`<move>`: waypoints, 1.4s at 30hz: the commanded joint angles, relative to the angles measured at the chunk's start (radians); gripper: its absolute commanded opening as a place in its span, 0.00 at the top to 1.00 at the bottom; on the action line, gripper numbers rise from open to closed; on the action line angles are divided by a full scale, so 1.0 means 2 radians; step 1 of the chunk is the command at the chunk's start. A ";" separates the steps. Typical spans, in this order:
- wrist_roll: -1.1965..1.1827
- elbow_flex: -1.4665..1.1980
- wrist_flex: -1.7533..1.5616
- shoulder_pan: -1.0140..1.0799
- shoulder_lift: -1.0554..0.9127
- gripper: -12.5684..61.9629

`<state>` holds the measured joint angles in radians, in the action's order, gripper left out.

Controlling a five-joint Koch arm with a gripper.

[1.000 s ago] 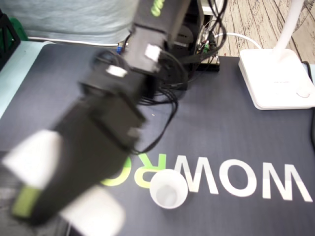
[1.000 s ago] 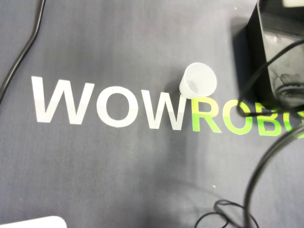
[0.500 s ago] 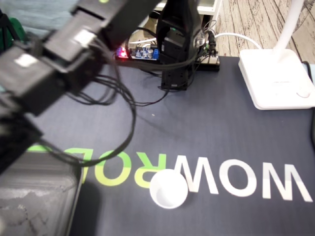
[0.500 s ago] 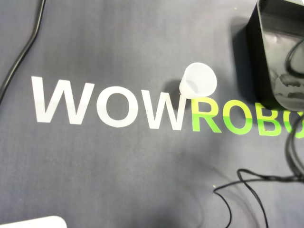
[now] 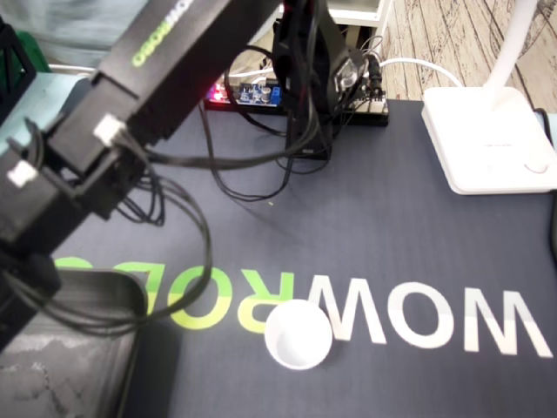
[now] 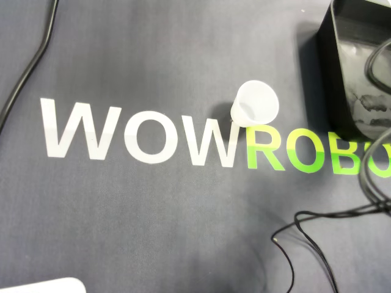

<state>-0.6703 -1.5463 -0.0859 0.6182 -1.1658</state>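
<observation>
Dark grey desk mat [image 5: 392, 218] w/ white+green lettering; white plastic lamp base [image 5: 487, 144] top-R in fixed view; pale wood-plank floor [image 5: 452, 30] behind.

Fixed view: high, oblique, facing arm base [image 5: 309, 83]. Overhead view: straight down, closer. Shared: white cup [image 5: 298, 335], mat lettering [image 6: 140, 133].

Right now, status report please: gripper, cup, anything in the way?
Gripper out of view. White cup upright on mat. Cables by black bin, clear of cup.

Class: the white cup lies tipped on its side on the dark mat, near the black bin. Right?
No: the white cup stands upright, mouth up, as the overhead view shows; it is on the dark mat, near the black bin.
</observation>
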 commanded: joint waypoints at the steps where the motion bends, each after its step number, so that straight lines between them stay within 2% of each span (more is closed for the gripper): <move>1: -0.050 0.038 -0.033 0.002 -0.001 0.75; 11: -0.150 0.025 -0.095 0.005 0.038 0.75; 26: -0.164 0.023 -0.108 0.005 0.037 0.75; 33: -0.018 0.024 -0.108 0.000 -0.010 0.75; 42: 0.299 -0.021 -0.111 -0.033 -0.125 0.75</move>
<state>-0.1948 -1.6076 -0.2071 0.5676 -1.3238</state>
